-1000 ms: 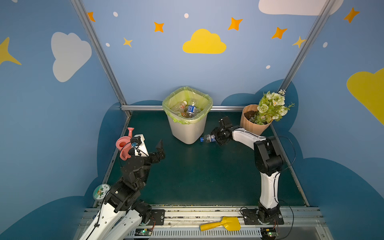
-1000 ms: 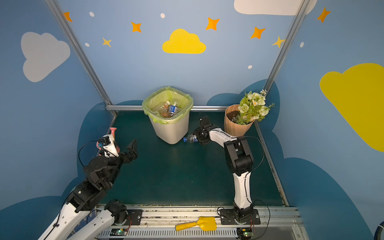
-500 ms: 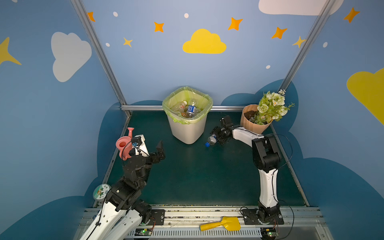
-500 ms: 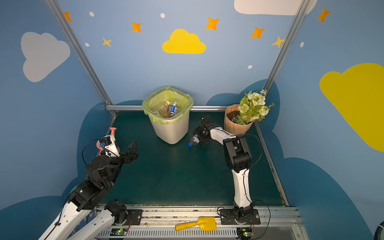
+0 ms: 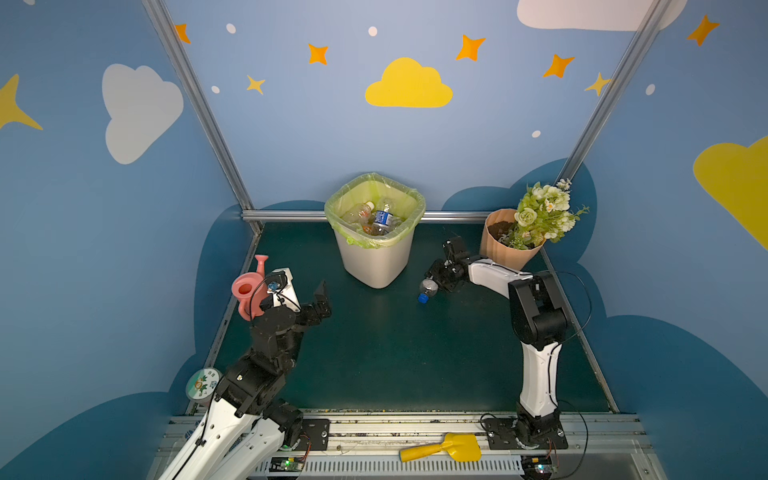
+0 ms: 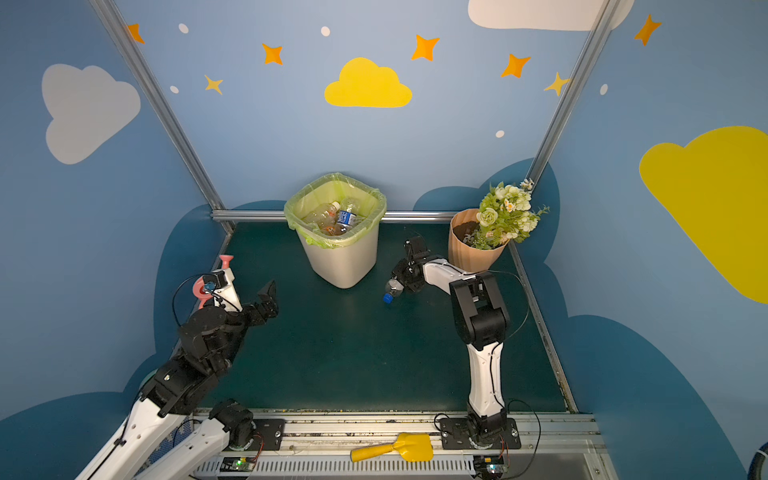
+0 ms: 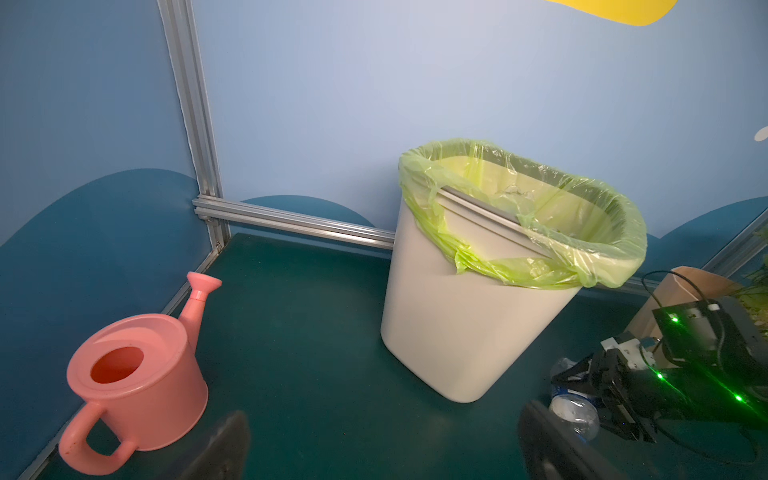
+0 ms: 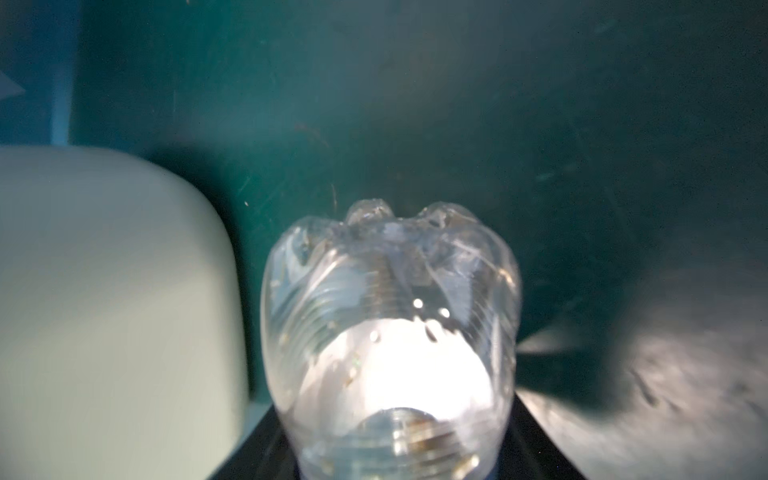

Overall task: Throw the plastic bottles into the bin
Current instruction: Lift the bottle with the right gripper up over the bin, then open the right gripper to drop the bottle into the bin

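The counter [image 5: 395, 353] is dark teal-green. At its 12 o'clock the bin [image 5: 376, 270] is off-white and its bag [image 5: 334, 214] is a translucent yellow-green. Of the bottles [image 5: 381, 218] inside, one carries a blue label with white print and another shows orange. The clear bottle [image 5: 429, 286] at 1 o'clock has a blue cap. At 2 o'clock the flowerpot [image 5: 505, 253] is peach with vertical ribs. Its flowers [image 5: 540, 212] are white and pale green over dark brown soil [image 5: 498, 227]. The watering can [image 5: 249, 291] at 9 o'clock is salmon pink. At 6 o'clock the scoop [image 5: 442, 449] is yellow. The walls [image 5: 291, 124] are blue with yellow and white clouds, orange stars and white dots.
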Motion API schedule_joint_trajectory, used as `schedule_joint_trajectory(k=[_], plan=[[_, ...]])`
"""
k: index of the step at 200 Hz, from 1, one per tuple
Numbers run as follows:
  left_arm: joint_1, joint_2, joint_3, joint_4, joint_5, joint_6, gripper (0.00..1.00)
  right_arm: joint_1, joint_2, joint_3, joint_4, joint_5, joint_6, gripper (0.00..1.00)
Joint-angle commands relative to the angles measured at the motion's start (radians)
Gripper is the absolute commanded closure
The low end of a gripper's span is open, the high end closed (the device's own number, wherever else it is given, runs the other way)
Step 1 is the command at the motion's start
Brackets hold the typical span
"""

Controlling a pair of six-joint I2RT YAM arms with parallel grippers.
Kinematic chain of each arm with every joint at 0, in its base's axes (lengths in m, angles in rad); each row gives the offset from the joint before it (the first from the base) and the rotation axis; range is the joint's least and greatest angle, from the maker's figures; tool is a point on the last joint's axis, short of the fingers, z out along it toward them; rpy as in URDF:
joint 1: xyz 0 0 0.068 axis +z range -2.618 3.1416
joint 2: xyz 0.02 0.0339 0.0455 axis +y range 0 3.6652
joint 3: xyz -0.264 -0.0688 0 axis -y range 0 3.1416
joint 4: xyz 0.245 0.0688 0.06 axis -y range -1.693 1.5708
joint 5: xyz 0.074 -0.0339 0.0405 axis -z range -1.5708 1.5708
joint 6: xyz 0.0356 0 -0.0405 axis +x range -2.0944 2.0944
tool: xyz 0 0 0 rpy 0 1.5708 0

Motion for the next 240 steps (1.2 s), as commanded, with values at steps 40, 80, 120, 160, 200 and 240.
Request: schedule_joint_trajectory(k=[40, 80, 120, 160, 200, 240], plan=[[0.025, 0.015, -0.018, -0.037, -0.046, -0.09, 0.0, 0.003, -0.383, -0.157, 0.21, 0.089, -0.284, 0.46], [0.056, 0.017, -0.048, -0.056, -0.027, -0.143, 0.0, -0.005, -0.655, -0.188, 0.316, 0.128, -0.407, 0.45], [0.07, 0.014, -0.062, -0.059, -0.007, -0.176, 0.0, 0.003, -0.775, -0.136, 0.447, 0.075, -0.439, 0.41], [0.072, 0.013, -0.055, -0.075, 0.002, -0.191, 0.0, 0.052, -0.587, 0.07, 0.472, -0.087, -0.317, 0.41], [0.074, 0.016, -0.038, -0.102, 0.008, -0.197, 0.0, 0.157, -0.145, 0.683, 0.056, -0.315, -0.382, 0.31], [0.076, -0.006, -0.019, -0.154, 0.017, -0.199, 0.0, 0.152, -0.158, 0.795, -0.158, -0.142, -0.492, 0.08]])
